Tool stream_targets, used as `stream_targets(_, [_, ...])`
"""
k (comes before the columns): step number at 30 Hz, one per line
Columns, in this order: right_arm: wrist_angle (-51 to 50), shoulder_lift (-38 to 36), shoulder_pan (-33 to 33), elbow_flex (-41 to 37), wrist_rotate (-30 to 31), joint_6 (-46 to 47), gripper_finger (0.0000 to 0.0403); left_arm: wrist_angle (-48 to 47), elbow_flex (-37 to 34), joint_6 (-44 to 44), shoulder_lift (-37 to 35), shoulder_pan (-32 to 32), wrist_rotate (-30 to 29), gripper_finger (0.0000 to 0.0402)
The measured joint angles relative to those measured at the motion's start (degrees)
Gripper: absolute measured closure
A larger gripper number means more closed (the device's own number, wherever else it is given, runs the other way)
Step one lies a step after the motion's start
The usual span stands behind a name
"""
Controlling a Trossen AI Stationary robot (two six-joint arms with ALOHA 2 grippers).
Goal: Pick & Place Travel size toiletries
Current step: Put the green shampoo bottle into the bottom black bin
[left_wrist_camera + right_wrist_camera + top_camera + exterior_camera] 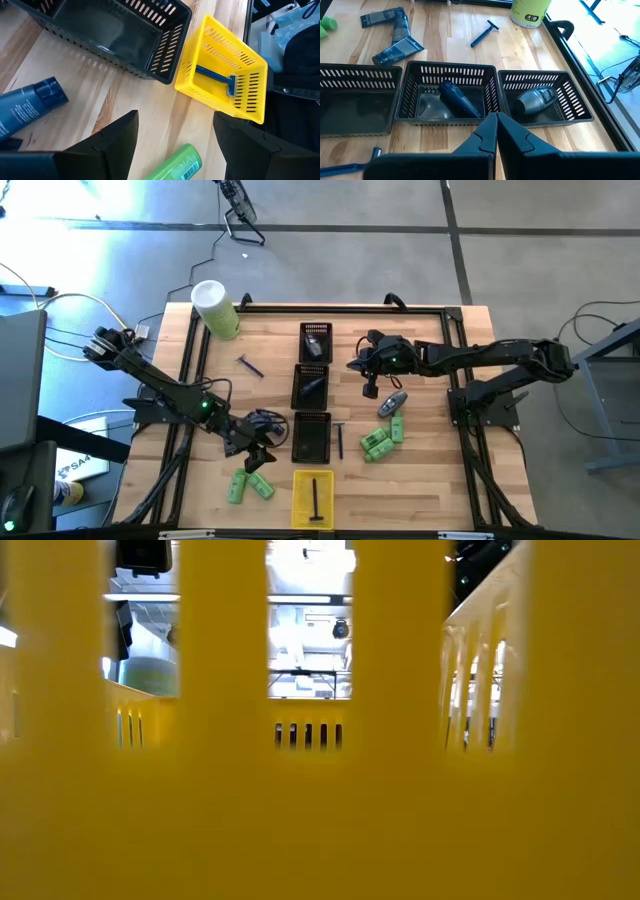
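- Yellow tray point(320, 820) slats fill the low view, blocking almost everything behind.
- From above, that tray sits at the near edge with a razor point(315, 505) inside; three black trays point(311, 387) run in a column up the table's middle.
- Left gripper point(258, 452) hovers near the left of the nearest black tray, jaws apart and empty, above a green bottle point(176, 165); a blue tube point(27, 107) lies beside it.
- More green bottles point(382, 438) cluster right of the column, with a grey oval piece point(391, 403) just beyond.
- Right gripper point(370, 388) hangs right of the middle black tray, jaws together, holding nothing.
- A loose razor point(484, 33) lies at far left, near a big green cylinder point(215, 309).
- Bottles look light, stiff and smooth, likely to roll; gripping across the mid-body seems safest.
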Motion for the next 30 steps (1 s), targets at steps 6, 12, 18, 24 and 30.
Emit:
stream_targets(6, [0.0, 0.0, 0.0, 0.0, 0.0, 0.0, 0.0399, 0.0, 0.0, -0.2, 0.0, 0.0, -0.2, 0.0148])
stream_targets(12, [0.5, 0.0, 0.0, 0.0, 0.0, -0.2, 0.0399, 0.0, 0.0, -3.4, 0.0, 0.0, -2.6, 0.0148])
stream_targets(18, [1.8, 0.0, 0.0, 0.0, 0.0, -3.0, 0.0399, 0.4, 0.0, -12.2, 1.0, -0.1, -2.6, 0.0148])
stream_targets(24, [1.9, 0.0, 0.0, 0.0, 0.0, -3.1, 0.0399, 1.7, 0.0, -21.8, 3.4, -2.2, -1.8, 0.0148])
stream_targets(30, [2.2, 0.0, 0.0, 0.0, -0.3, -3.8, 0.0399, 2.8, 0.0, -31.3, 3.5, -5.8, 1.8, 0.0148])
